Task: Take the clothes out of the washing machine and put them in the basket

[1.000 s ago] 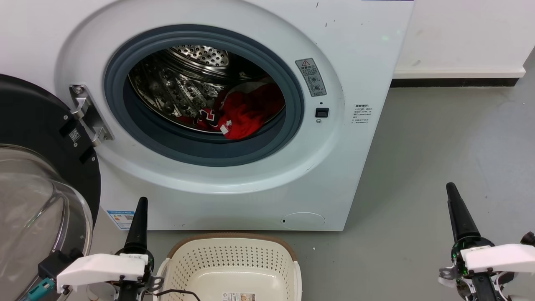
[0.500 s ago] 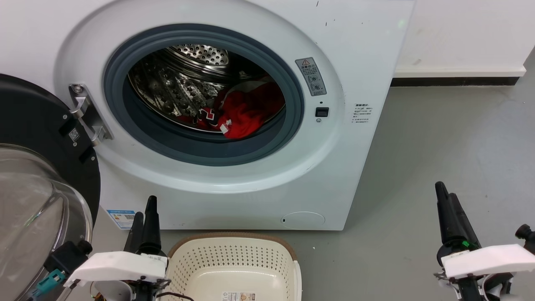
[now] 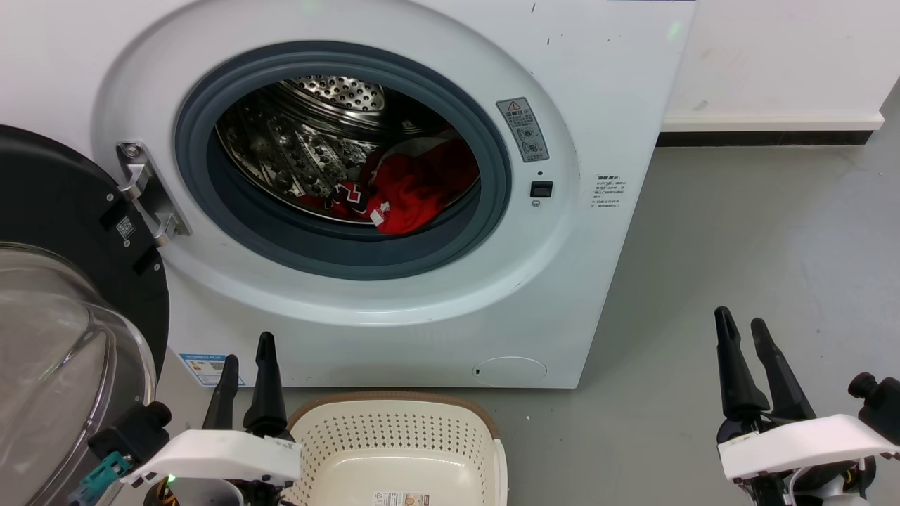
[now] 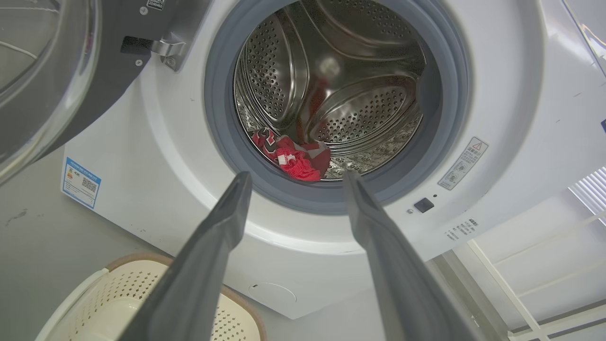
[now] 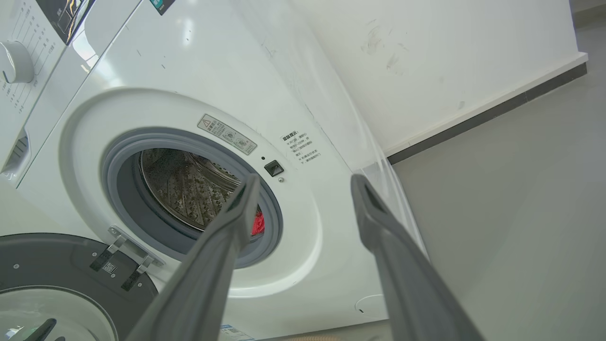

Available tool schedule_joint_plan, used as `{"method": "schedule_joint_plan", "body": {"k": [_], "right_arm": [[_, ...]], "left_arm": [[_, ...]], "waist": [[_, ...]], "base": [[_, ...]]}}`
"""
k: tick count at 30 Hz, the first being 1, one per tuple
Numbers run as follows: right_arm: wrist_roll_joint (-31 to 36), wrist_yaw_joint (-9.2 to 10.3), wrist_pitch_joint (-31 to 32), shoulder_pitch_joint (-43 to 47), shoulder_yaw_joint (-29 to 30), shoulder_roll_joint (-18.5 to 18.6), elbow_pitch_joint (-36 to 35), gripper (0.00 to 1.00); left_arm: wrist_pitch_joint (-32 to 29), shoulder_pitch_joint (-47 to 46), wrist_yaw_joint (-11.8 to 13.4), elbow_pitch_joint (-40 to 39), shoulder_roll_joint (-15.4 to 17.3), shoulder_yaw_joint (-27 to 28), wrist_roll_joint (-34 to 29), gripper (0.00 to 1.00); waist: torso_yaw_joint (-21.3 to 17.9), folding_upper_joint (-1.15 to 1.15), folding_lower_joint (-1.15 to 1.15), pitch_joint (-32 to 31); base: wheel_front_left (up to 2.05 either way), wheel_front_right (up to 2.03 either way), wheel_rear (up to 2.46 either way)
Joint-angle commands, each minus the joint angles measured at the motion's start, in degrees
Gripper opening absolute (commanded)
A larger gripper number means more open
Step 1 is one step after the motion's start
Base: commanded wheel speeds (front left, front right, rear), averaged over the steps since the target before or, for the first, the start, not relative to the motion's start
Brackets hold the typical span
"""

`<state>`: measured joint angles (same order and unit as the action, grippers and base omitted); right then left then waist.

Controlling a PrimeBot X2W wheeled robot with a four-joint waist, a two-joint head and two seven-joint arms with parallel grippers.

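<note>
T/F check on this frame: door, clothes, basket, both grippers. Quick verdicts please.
1. The door of the washing machine is shut. False: it is swung open to the left.
2. The clothes lie in the drum. True.
3. The basket stands on the floor in front of the washing machine. True.
4. The left gripper holds a garment. False: it is open and holds nothing.
5. The right gripper is open. True.

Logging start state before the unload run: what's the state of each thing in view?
washing machine: door swung wide open
clothes: bunched low in the drum
basket: upright, no clothes in it
left gripper: open, holding nothing
right gripper: open, holding nothing
</note>
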<state>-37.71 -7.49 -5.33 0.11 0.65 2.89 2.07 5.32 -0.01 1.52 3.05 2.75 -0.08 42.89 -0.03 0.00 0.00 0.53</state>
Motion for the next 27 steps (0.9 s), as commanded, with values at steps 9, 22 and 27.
{"method": "schedule_joint_plan", "body": {"k": [9,22,27], "right_arm": [[8.2,-0.01,-2.0,0.8,-0.6,0.0,-2.3,1.0],[16.8,-0.01,-4.0,2.1,-1.2,0.0,-3.9,1.0],[19.8,0.0,-4.7,2.3,-1.4,0.0,-4.5,1.0]], "left_arm": [[2.0,1.0,0.8,-1.7,0.1,-1.6,-8.8,1.0],[4.0,2.3,1.6,-2.5,0.1,-2.5,-17.5,1.0],[4.7,2.8,1.7,-2.7,0.1,-2.6,-20.2,1.0]], "waist": [[0.0,0.0,0.0,-0.1],[0.1,0.0,0.0,0.0],[0.1,0.0,0.0,0.0]], "base": [[0.0,0.0,0.0],[0.0,0.0,0.0],[0.0,0.0,0.0]]}}
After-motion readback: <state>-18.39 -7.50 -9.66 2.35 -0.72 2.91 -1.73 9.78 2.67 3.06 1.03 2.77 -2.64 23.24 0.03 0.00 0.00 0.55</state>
